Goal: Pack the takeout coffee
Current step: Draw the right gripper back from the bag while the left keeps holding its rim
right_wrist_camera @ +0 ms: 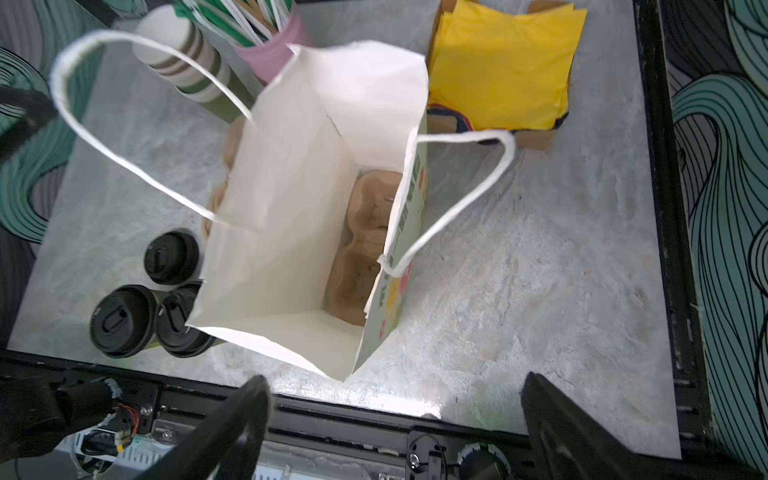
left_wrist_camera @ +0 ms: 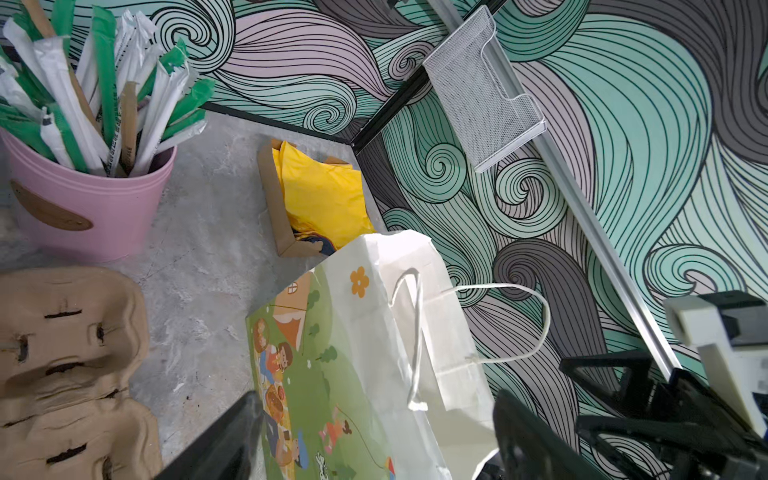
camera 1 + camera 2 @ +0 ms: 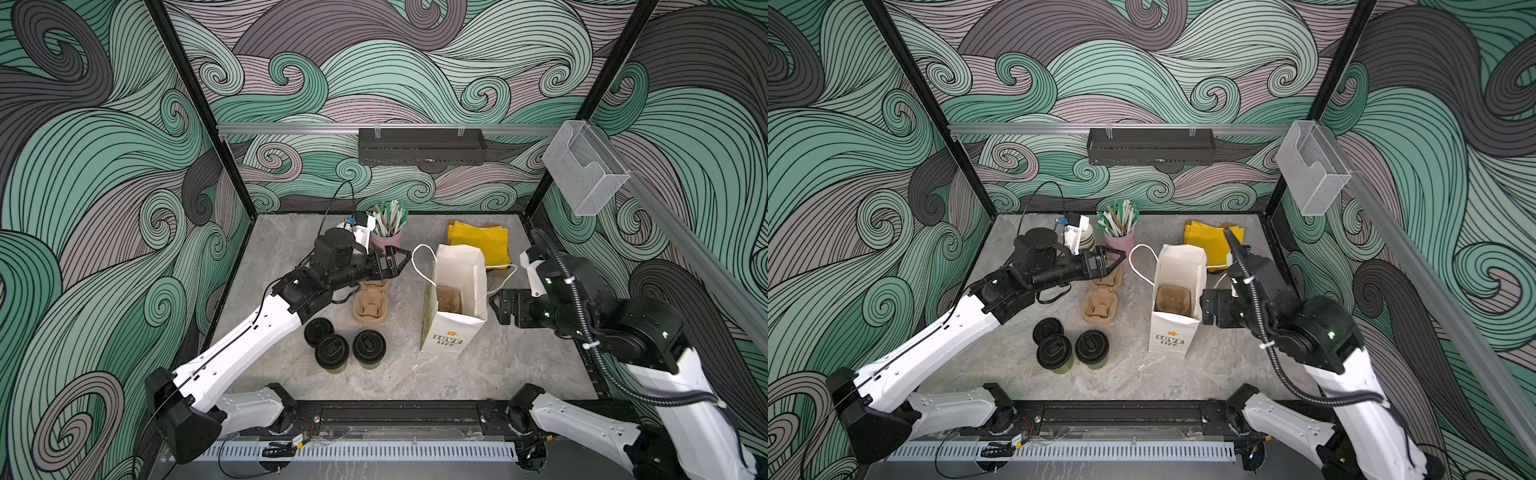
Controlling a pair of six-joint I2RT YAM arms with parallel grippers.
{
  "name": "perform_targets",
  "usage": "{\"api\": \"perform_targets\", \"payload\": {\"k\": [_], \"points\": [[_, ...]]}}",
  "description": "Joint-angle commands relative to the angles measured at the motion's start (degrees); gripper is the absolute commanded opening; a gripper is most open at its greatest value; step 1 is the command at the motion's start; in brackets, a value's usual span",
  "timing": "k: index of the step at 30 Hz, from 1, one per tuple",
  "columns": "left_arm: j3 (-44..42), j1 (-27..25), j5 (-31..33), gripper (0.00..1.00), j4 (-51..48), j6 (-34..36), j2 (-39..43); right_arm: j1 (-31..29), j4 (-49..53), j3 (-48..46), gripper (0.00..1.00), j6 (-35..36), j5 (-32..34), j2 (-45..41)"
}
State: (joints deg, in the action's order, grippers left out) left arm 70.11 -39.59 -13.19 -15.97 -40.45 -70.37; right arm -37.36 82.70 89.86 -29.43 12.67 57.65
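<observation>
Left gripper [image 3: 401,262]: jaws spread wide and empty, hanging just beside the rope handle of the paper bag [image 3: 478,274].

Right gripper [image 3: 496,307]: likewise parted with nothing between the fingers, close against the bag's opposite wall.

The bag stands upright with its mouth open, and a pulp carrier [image 3: 449,300] lies flat at the bottom.

The two lidded coffee cups [image 3: 331,352] [image 3: 368,348] stand upright, axes vertical, at the front of the table beside the left forearm. A third black lid [image 3: 319,331] is next to them; what sits under it cannot be told.

Assessment: the cups lie back toward the robot's base from the left gripper. The bag stands between them and the right gripper. The left arm is nearer and better placed for the pick.
</observation>
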Motion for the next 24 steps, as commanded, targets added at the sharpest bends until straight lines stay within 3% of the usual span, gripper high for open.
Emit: {"api": "perform_targets", "payload": {"k": [1, 10, 16, 20, 24], "points": [[4.9, -0.6, -1.3, 0.91, -5.8, 2.7, -3.2, 0.6, -1.3, -1.6, 0.93, -2.6, -0.8, 3.3], [7.0, -0.4, -5.6, 0.92, -1.9, 8.2, -6.9, 5.8, -7.8, -3.8, 0.72, -2.6, -2.6, 12.2], [7.4, 0.4, -1.8, 0.87, -2.9, 8.1, -7.9, 7.4, -8.1, -3.8, 0.5, -3.0, -3.2, 14.8], [6.9, 0.5, 1.6, 0.81, -7.3, 7.6, -8.6, 8.2, -8.0, -4.0, 0.27, -3.4, -4.0, 14.8], [6.4, 0.4, -1.2, 0.8, -10.8, 8.0, -8.2, 9.1, -7.8, -3.2, 0.14, -4.4, -6.8, 15.2]]}}
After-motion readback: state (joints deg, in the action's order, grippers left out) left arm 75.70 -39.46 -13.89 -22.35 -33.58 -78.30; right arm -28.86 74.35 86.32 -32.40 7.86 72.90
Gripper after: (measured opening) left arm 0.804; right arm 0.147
